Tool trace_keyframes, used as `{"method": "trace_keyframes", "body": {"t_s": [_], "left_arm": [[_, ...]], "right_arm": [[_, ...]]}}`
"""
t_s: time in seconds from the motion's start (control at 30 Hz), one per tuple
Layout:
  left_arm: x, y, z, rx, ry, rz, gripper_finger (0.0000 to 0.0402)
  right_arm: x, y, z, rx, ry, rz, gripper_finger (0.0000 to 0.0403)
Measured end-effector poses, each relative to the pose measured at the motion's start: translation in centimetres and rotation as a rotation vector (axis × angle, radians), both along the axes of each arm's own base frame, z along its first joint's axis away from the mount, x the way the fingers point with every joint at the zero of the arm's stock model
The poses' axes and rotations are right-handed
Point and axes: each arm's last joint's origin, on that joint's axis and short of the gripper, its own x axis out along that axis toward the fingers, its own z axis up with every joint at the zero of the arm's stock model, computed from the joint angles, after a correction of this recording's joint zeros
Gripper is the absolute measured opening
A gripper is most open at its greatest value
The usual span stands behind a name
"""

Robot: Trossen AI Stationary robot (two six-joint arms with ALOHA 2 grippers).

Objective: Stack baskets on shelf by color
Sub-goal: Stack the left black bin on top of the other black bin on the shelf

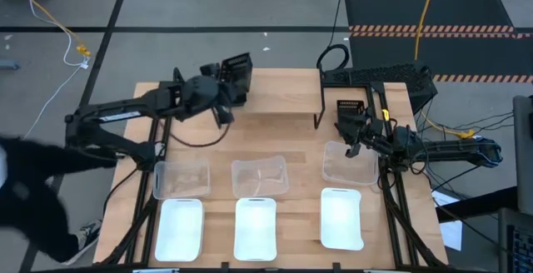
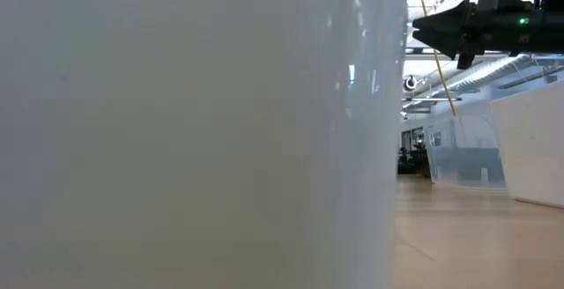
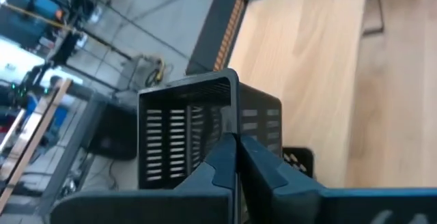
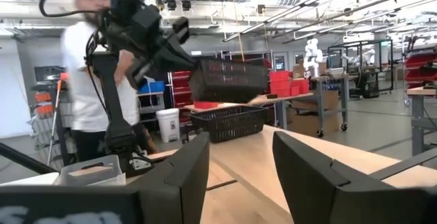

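Observation:
My left gripper [image 1: 226,90] is shut on a black slotted basket [image 1: 238,71], held up over the left part of the light-wood shelf [image 1: 287,98]. In the right wrist view the held basket [image 4: 229,79] hangs above a second black basket [image 4: 229,123], which stands on the shelf board [image 4: 273,149]. Three clear baskets [image 1: 260,176] stand in a row on the table, and three white baskets [image 1: 256,227] stand in a row nearer the front edge. My right gripper [image 1: 354,146] is open and empty above the right clear basket [image 1: 348,163]. My left gripper pinches one wall of the black basket at its rim [image 3: 231,125], one finger inside and one outside. The fingers come slanting down from the table's left side [image 4: 179,46]. The basket is lifted clear and hangs roughly level above the basket on the shelf.
A black slotted thing [image 1: 351,111] sits just beyond my right gripper, by the shelf's black leg [image 1: 320,98]. A white basket wall [image 2: 194,130] fills most of the low view. A person [image 4: 85,80] stands beyond the table's left side, and also shows in the high view [image 1: 25,190].

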Motion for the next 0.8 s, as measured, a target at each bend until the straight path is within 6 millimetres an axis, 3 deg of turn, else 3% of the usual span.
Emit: {"method": "trace_keyframes", "body": {"t_s": [0.23, 0.57, 0.8], "left_arm": [[0.6, 0.3, -2.1, -0.022, 0.146, 0.053, 0.0016], [0.1, 0.2, -2.5, -0.036, 0.194, 0.108, 0.001], [0.1, 0.0, -2.7, -0.097, 0.168, 0.091, 0.0082]], "right_arm": [[0.0, -0.2, -0.2, 0.012, 0.022, -0.06, 0.0157], [-0.1, -0.2, -0.2, 0.023, 0.016, -0.08, 0.0157], [-0.1, -0.2, -0.1, 0.04, -0.008, -0.073, 0.0157]]}}
